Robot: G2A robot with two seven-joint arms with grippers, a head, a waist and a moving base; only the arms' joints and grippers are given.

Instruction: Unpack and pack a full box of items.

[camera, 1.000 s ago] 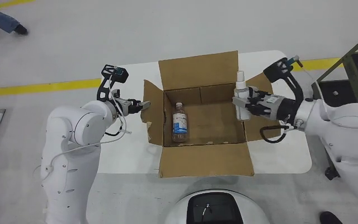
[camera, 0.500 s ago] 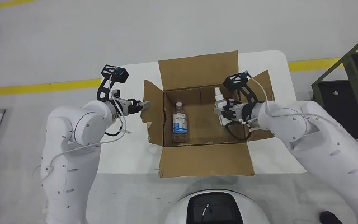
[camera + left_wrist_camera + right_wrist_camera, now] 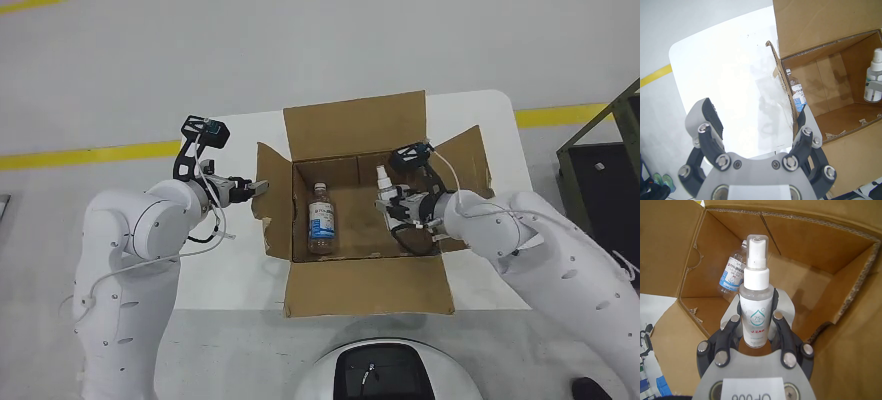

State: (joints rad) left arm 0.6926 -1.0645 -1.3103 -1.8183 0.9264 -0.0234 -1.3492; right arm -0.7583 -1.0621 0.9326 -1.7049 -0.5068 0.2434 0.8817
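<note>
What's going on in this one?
The robot is working at an open cardboard box on a white table. The right arm's jaws are shut on a spray bottle, holding it inside the box. A clear bottle lies on its side on the box floor. The left arm's jaws are open and empty, over the table beside one of the box's side flaps.

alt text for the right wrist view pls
The right gripper is shut on a clear spray bottle with a white pump, inside an open cardboard box. A second clear bottle with a blue label lies on the box floor beyond it.
</note>
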